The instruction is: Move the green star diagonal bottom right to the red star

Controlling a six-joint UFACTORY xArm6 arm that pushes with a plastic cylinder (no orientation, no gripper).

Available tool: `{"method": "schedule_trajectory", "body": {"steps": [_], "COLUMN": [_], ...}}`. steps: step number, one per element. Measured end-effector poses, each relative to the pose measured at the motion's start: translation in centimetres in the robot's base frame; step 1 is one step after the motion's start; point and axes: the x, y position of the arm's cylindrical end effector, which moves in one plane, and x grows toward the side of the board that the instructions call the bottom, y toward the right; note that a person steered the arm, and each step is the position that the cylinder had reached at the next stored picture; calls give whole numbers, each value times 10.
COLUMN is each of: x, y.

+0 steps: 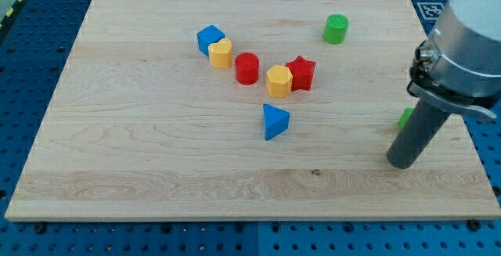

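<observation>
The red star (301,73) lies near the board's middle, touching a yellow hexagon (278,81) on its left. The green star (405,117) is at the view's right, mostly hidden behind my rod; only a small green edge shows. My tip (404,161) rests on the board just below the green star, far to the right of and below the red star.
A green cylinder (336,29) stands near the view's top right. A red cylinder (247,68), a yellow heart (221,53) and a blue cube (210,38) line up left of the yellow hexagon. A blue triangle (274,121) lies below them. The wooden board (156,170) ends close to my tip on the right.
</observation>
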Motion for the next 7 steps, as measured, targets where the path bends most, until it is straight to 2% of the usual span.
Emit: {"method": "schedule_trajectory", "body": {"steps": [2, 3, 4, 5, 6, 7], "x": [-59, -21, 6, 2, -40, -89], "y": [-15, -14, 11, 48, 60, 39]}}
